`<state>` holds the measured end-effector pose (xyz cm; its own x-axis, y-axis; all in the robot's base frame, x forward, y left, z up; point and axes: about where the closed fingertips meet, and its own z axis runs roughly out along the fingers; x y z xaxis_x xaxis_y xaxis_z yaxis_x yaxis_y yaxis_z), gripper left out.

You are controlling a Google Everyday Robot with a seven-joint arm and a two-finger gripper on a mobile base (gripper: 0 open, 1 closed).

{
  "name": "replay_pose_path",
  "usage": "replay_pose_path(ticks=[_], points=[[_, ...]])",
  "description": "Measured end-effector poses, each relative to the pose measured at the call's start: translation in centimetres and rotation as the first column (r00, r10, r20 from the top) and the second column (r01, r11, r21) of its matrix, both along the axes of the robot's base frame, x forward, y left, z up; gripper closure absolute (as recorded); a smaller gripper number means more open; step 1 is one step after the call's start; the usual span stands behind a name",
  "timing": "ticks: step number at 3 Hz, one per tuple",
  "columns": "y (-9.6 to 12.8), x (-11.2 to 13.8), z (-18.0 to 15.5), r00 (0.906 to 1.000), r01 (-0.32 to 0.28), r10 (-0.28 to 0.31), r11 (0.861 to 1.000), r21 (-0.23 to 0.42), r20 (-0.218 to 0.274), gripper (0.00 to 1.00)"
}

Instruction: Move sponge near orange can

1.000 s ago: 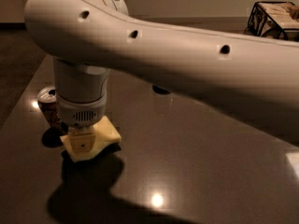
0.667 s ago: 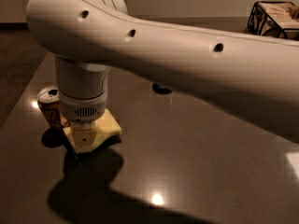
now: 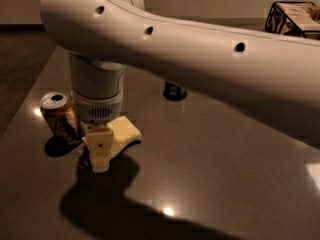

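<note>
The pale yellow sponge [image 3: 124, 133] is under my gripper [image 3: 101, 154], at the table surface left of centre. The gripper hangs straight down from the thick white arm and is open above the sponge's left part; a cream finger [image 3: 100, 151] covers its near edge. The orange can [image 3: 58, 117] stands upright just left of the gripper, about a hand's width from the sponge, its silver top showing. The wrist hides the can's right side.
A dark can [image 3: 174, 90] stands farther back on the dark glossy table [image 3: 225, 174], half hidden under the arm. A wire basket [image 3: 294, 17] sits at the far right corner. The table's left edge runs close behind the orange can.
The gripper and the sponge have shifted a little to the right together, staying low beside the orange can. The can has not moved.
</note>
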<state>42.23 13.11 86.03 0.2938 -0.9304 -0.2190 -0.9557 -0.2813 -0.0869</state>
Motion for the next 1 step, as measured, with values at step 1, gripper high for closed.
replay_pose_path(ticks=[1], points=[[0.00, 0.00, 0.00, 1.0000, 0.000, 0.000, 1.000, 0.000, 0.000, 0.00]])
